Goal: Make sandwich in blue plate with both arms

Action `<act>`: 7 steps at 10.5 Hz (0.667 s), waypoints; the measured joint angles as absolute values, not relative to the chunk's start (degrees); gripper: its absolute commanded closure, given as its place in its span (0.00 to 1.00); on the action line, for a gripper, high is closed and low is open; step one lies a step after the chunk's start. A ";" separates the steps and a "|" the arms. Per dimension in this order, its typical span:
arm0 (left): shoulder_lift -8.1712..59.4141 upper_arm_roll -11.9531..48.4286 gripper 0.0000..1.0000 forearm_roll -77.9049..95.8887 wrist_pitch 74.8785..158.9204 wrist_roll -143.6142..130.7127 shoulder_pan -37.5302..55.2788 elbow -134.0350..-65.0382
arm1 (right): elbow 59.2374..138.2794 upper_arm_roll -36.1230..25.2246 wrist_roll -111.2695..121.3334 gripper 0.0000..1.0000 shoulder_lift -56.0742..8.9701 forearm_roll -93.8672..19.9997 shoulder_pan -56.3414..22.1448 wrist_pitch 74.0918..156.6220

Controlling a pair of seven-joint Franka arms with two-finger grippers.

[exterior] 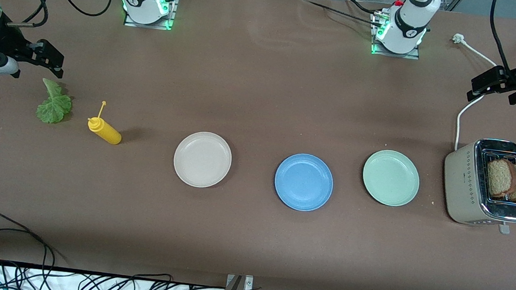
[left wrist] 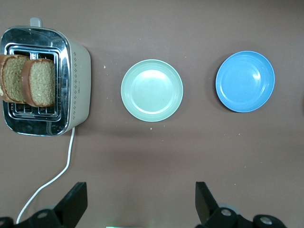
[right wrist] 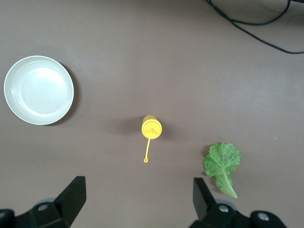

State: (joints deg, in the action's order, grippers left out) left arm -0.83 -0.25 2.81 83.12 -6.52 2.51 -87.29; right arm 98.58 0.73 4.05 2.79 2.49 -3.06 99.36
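The blue plate (exterior: 303,182) (left wrist: 245,81) sits bare between a cream plate and a mint plate. No stacked sandwich is in view. Two brown bread slices (exterior: 510,179) (left wrist: 40,81) stand upright in the toaster (exterior: 467,184) (left wrist: 78,85) at the left arm's end of the table. A green lettuce leaf (exterior: 55,102) (right wrist: 222,164) lies flat at the right arm's end. My left gripper (exterior: 486,86) (left wrist: 141,202) hangs open above the table near the toaster. High beside the lettuce, my right gripper (exterior: 51,59) (right wrist: 138,199) is open too, holding nothing.
A yellow squeeze bottle (exterior: 104,130) (right wrist: 151,127) stands between the lettuce and the cream plate (exterior: 202,159) (right wrist: 39,90). The mint plate (exterior: 390,177) (left wrist: 152,90) lies between the blue plate and the toaster. The toaster's white cord (exterior: 467,106) runs toward the left arm's base.
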 measured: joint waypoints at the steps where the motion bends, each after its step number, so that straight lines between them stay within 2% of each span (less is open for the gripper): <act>1: -0.65 -0.47 0.00 2.81 83.12 -6.50 2.50 -87.29 | 98.58 0.73 4.05 0.00 2.79 2.49 -3.06 99.38; 7: -0.06 -0.58 0.00 2.80 83.18 -6.50 1.97 -84.62 | 98.60 0.63 4.05 0.00 2.77 2.48 -3.05 99.36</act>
State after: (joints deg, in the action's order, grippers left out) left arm -0.06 -0.58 2.80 83.18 -6.50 1.97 -84.62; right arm 98.60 0.63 4.05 2.77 2.48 -3.05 99.36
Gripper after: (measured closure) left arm 0.000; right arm 0.000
